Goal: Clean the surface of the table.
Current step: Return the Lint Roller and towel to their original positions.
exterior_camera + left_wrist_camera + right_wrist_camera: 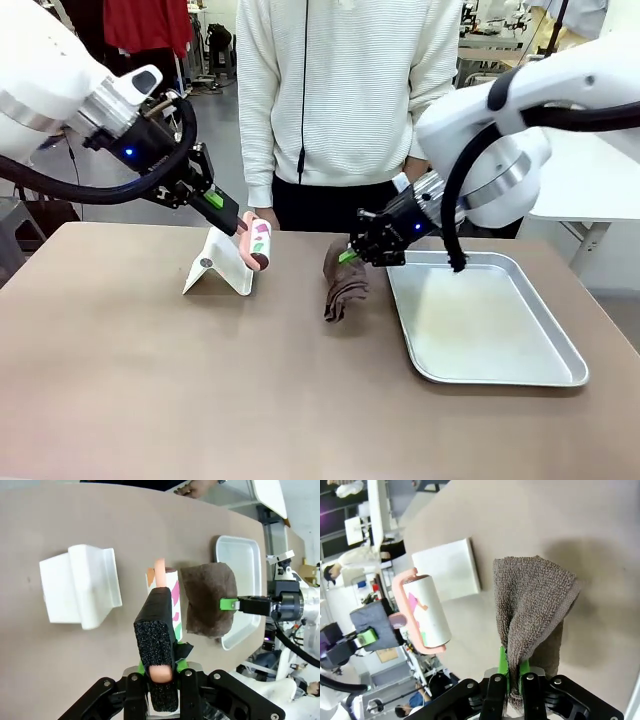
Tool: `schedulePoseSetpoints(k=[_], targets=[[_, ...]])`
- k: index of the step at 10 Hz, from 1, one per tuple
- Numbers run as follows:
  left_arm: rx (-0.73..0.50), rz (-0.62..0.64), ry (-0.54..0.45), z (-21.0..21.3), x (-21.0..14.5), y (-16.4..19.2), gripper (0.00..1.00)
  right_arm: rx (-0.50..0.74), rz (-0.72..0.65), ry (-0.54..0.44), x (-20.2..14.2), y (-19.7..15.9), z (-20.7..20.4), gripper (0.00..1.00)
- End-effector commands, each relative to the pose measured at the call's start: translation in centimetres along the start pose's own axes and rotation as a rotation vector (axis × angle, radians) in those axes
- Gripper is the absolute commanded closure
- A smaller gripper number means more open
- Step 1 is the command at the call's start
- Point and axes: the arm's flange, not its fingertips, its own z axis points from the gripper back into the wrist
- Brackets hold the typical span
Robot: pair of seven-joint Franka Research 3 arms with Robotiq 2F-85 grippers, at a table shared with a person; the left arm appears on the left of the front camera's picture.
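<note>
Left gripper (222, 207) clamped on black foam handle of pink lint roller (257, 243); roller drum held beyond fingertips, above table (150, 380). White roller stand (218, 265) seen just below and beside drum, resting on table.

Right gripper (352, 255) closed on upper edge of brown towel (343, 284); cloth hung from green pads (504, 664), lower folds above table. Silver metal tray (560, 345) located just beside right fingers, on table. Person's hand (197, 487) seen at far table edge.

Brownish-taupe table spread beneath both grippers.
</note>
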Motion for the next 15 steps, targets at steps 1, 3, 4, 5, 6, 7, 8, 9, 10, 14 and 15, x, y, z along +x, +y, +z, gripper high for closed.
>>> schedulePoseSetpoints(k=[1,3,4,5,6,7,8,9,10,14,15], targets=[[0.029,0.022,-0.017,-0.6,2.5,-0.1,0.78,-0.047,0.001,0.007,1.4,0.1,-3.2,0.92],[0.051,0.055,0.0,-1.2,3.8,0.7,0.78,-0.047,0.001,0.061,1.8,-0.3,-4.8,0.92],[0.051,0.056,0.033,-1.6,4.5,1.1,0.78,-0.052,-0.01,0.068,2.0,-0.6,-5.3,0.92],[0.065,0.061,0.074,-2.3,5.1,1.4,0.78,-0.054,-0.03,0.072,2.3,-0.9,-5.6,0.92],[0.085,0.057,0.093,-2.7,5.2,1.5,0.78,-0.056,-0.034,0.089,2.5,-1.1,-5.7,0.92],[0.096,0.061,0.09,-3.1,5.2,1.6,0.78,-0.064,-0.05,0.105,2.6,-1.2,-5.9,0.92],[0.106,0.074,0.078,-3.5,5.3,1.7,0.78,-0.059,-0.054,0.121,2.7,-1.3,-6.0,0.92],[0.113,0.093,0.072,-3.8,5.3,1.8,0.78,-0.059,-0.055,0.129,2.8,-1.3,-6.0,0.92],[0.104,0.092,0.067,-4.0,5.3,1.9,0.78,-0.06,-0.06,0.137,2.8,-1.4,-6.0,0.92],[0.133,0.063,0.066,-5.2,4.6,3.2,0.78,-0.06,-0.089,0.167,3.1,-2.0,-6.1,0.92],[0.135,0.061,0.063,-5.2,4.7,3.5,0.78,-0.06,-0.085,0.177,3.1,-1.9,-6.1,0.92]])
